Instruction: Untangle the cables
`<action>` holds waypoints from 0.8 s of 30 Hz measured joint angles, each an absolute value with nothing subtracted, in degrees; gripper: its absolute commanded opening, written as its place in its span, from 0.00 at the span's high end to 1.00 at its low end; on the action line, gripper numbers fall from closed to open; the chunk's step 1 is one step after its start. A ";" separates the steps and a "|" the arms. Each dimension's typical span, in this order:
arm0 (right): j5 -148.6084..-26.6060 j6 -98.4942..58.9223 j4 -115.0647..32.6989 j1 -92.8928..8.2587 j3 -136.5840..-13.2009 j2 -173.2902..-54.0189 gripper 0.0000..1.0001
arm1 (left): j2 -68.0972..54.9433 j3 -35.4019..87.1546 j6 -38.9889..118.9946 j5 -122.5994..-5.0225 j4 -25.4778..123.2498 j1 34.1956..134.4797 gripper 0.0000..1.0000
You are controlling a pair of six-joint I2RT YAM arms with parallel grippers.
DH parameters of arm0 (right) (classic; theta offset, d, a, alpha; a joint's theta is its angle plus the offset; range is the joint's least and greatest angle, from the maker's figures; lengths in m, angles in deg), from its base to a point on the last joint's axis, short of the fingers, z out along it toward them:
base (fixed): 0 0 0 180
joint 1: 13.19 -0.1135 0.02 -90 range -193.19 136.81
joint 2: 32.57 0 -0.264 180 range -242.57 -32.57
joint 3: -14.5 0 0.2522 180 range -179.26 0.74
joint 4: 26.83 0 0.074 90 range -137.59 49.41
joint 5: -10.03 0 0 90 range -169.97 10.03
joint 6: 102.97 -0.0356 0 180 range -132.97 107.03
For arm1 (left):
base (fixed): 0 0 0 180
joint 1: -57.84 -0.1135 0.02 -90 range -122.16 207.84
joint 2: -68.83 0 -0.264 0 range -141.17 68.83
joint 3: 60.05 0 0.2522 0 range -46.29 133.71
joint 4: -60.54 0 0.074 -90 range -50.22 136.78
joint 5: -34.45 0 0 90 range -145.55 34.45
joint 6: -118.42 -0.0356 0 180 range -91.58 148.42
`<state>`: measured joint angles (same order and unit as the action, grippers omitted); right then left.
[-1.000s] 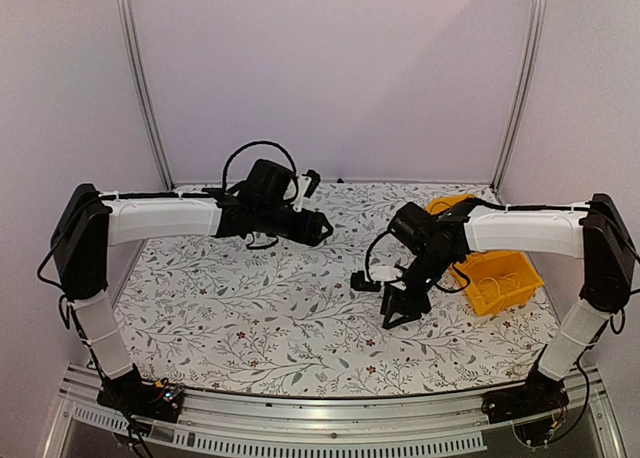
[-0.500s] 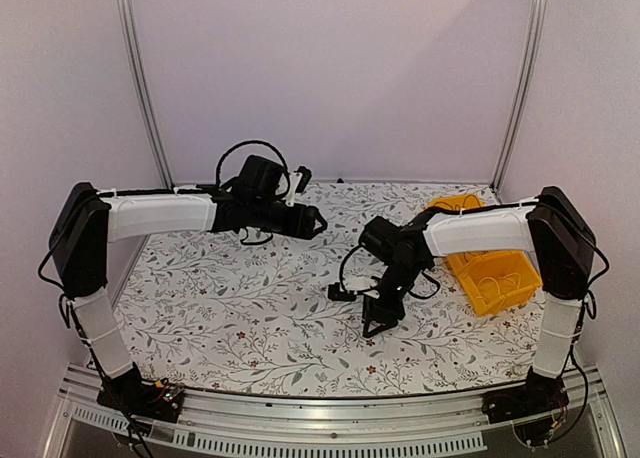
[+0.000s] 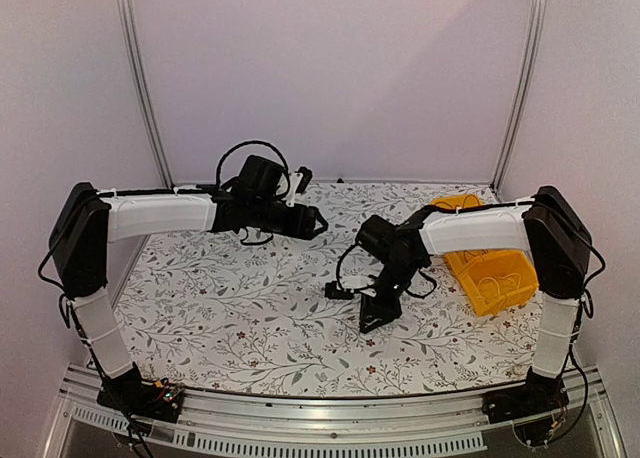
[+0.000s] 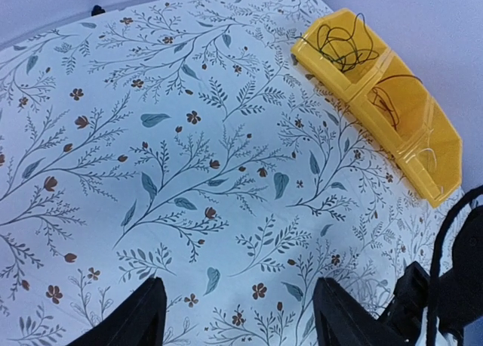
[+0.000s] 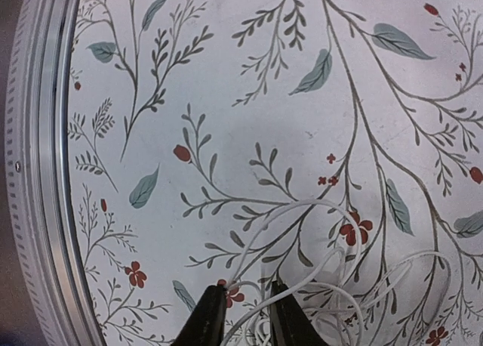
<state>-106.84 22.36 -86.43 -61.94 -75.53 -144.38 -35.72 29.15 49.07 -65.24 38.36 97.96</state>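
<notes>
Left end effector (image 4: 240, 293) gapes wide; right end effector (image 5: 245, 288) stands narrowly apart astride white cables (image 5: 302, 204).

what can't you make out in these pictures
Right wrist: the white cable runs off the bottom edge; whether the right gripper pinches it is unclear.
Top: that cable is hidden under the right arm.
Left wrist: the cables in the yellow bin are too thin to count.
</notes>
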 measured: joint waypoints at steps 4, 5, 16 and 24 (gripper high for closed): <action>-105.42 22.60 -87.11 -61.94 -75.42 -143.62 1.00 | -35.72 29.15 49.05 -65.40 38.38 97.98 0.30; -105.16 22.43 -87.42 -61.94 -75.42 -143.22 1.00 | -35.72 29.15 49.05 -65.24 38.38 97.98 0.28; -106.21 22.60 -91.96 -61.83 -83.72 -134.55 1.00 | -35.40 28.71 45.50 -64.59 40.70 98.35 0.23; -111.52 20.87 -88.68 -59.30 -86.76 -129.61 1.00 | -16.38 11.33 47.36 -50.69 52.39 105.56 0.19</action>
<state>-111.52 20.87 -88.68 -59.30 -86.76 -129.61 -16.38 11.33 47.36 -50.69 52.39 105.56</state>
